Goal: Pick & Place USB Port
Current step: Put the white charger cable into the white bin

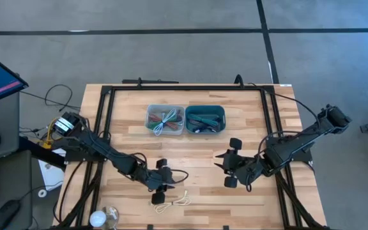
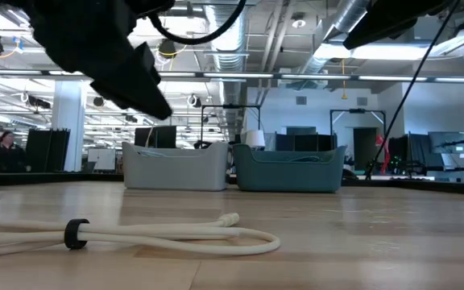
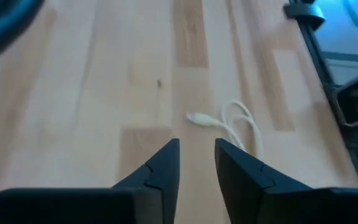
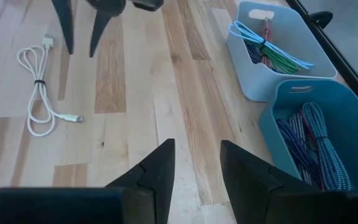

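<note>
Cable point(image 1: 171, 201), white and coiled with a dark band round it, lies flat on the wooden desk point(image 1: 197, 150) near its front edge, held by nothing. Its plug end point(image 3: 196, 118) points away from the loops in the left wrist view. Left hand point(image 1: 163, 177) hangs just behind the cable, above the desk; its fingers point(image 3: 163, 165) stand slightly apart with only bare wood between them, gripping nothing. Right hand point(image 1: 230, 167) hovers over the desk's right half, well apart from the cable; its fingers point(image 4: 157, 168) are parted and empty.

Two bins sit side by side at the desk's rear centre. Grey bin point(image 1: 165, 119) holds bundled cables in blue, green and red. Teal bin point(image 1: 204, 119), touching it or nearly so on the right, holds dark and green braided cables. In the low view the cable lies in the foreground, both bins beyond it.
</note>
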